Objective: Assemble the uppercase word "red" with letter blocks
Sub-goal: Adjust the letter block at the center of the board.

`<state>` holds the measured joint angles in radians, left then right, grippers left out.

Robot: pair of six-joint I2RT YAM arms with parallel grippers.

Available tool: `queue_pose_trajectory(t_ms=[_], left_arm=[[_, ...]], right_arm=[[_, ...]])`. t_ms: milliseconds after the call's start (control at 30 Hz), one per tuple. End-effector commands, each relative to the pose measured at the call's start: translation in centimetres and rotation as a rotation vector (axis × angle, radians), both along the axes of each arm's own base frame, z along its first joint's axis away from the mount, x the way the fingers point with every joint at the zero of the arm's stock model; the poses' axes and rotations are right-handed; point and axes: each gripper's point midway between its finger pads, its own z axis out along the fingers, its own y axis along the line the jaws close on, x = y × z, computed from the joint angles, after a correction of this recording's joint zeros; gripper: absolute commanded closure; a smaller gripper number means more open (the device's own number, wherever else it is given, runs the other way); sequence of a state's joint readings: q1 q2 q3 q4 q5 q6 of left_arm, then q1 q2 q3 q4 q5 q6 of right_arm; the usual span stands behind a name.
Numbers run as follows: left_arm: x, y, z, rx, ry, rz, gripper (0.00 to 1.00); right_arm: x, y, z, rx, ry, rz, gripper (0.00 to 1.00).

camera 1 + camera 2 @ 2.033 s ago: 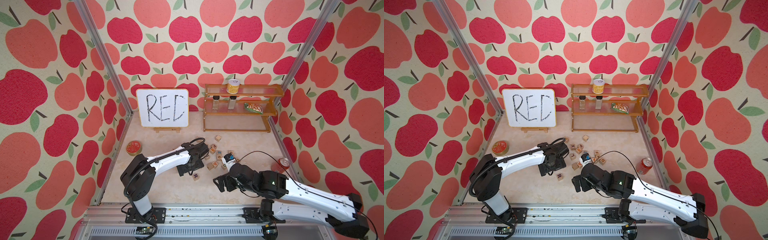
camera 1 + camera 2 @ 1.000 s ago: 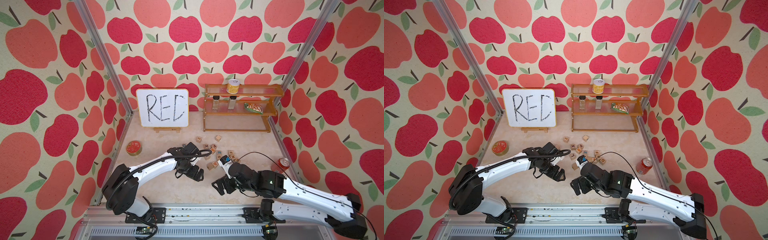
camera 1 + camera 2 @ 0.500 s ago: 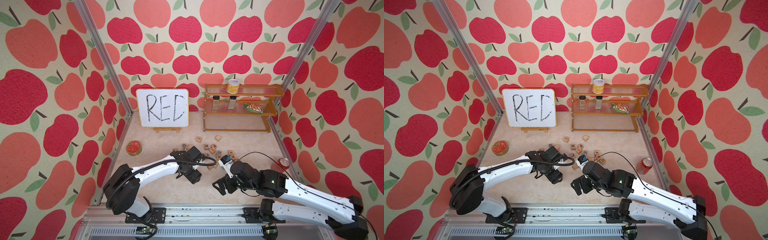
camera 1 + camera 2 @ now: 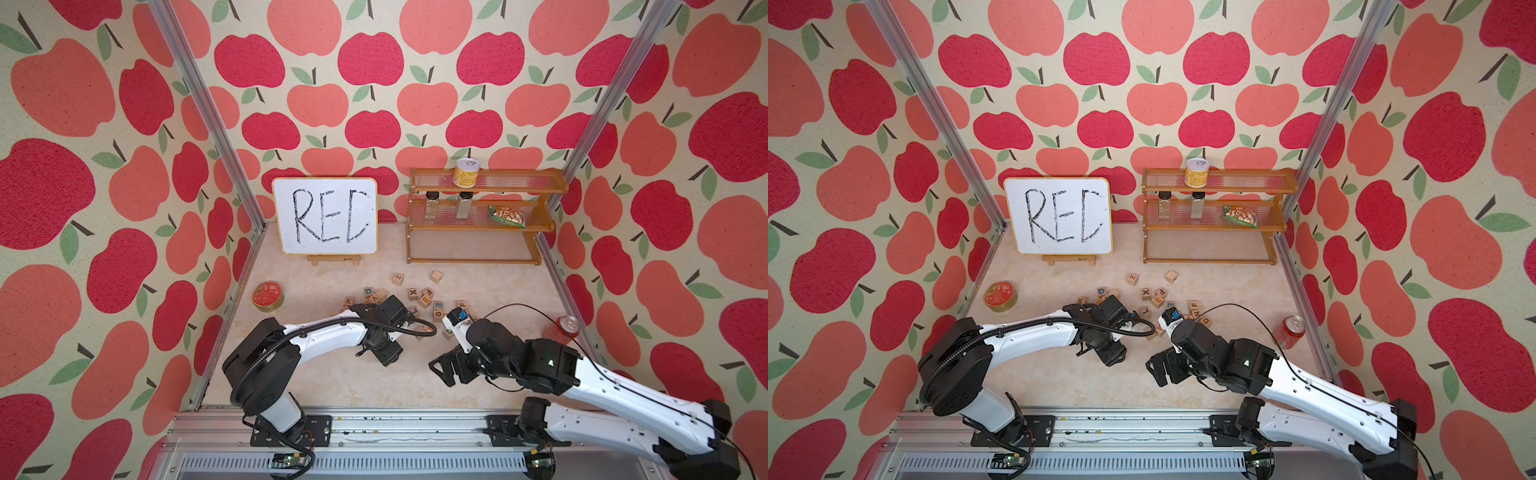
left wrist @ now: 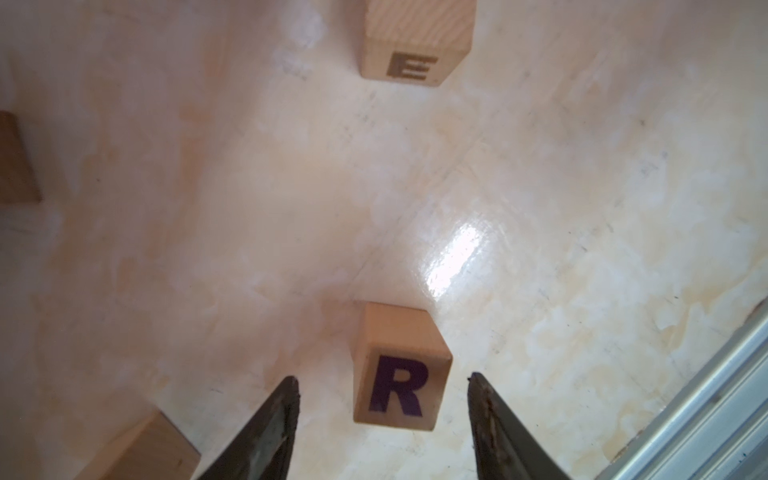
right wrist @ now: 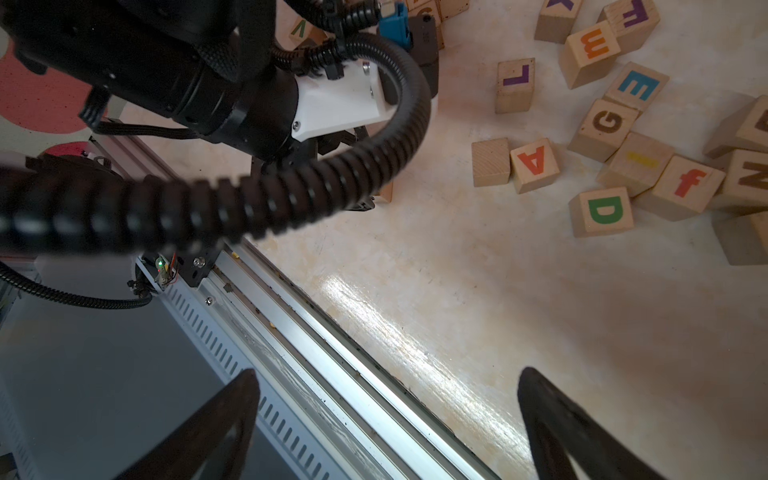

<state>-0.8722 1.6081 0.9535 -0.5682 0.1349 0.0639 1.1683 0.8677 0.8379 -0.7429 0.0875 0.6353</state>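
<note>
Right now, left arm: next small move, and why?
Probably close the left gripper on the purple R block: it sits on the table between the open jaws, a gap on each side, not yet gripped. R starts the word.

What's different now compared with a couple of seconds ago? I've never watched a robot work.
The left pincer swung round over the purple R block and has been narrowing on it. Its tips now flank the block with a gap on each side, so nothing is gripped yet. The right pincer stayed wide open, hovering almost where it was. The other letter blocks and the whiteboard haven't moved.
</note>
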Motion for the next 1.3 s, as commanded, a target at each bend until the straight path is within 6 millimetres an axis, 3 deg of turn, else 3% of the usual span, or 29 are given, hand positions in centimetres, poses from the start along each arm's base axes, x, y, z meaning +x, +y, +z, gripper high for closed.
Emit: queue_pose_trajectory(t_ms=[0,133,400,500,633,700,833,1267], left_arm=[[0.7,-0.6,-0.3,-0.007,-0.007,-0.015,0.38],[1.0,-0.7,-0.8,-0.001,0.003,-0.009,0.45],[1.4,-0.9,-1.1,0.000,-0.003,0.003,0.47],[1.5,-0.9,-1.1,0.002,-0.007,0.009,0.60],[1.7,-0.8,-1.1,0.004,-0.010,0.025,0.64],[1.7,-0.8,-1.1,0.002,-0.007,0.039,0.72],[1.9,-0.4,-1.2,0.027,0.004,0.111,0.79],[3.3,-0.8,2.5,0.068,0.030,0.349,0.83]], right_arm=[[0.0,-0.7,-0.7,-0.029,0.004,-0.008,0.01],[0.1,-0.8,-0.7,-0.031,0.004,-0.014,0.01],[0.3,-1.0,-0.6,-0.032,-0.004,-0.030,0.01],[0.3,-1.0,-0.7,-0.034,-0.004,-0.033,0.01],[0.4,-1.0,-0.6,-0.032,-0.004,-0.037,0.01],[0.4,-1.0,-0.6,-0.032,-0.006,-0.037,0.01],[0.5,-0.9,-0.5,-0.027,-0.004,-0.044,0.01],[0.8,0.7,-0.1,-0.010,0.015,-0.036,0.01]])
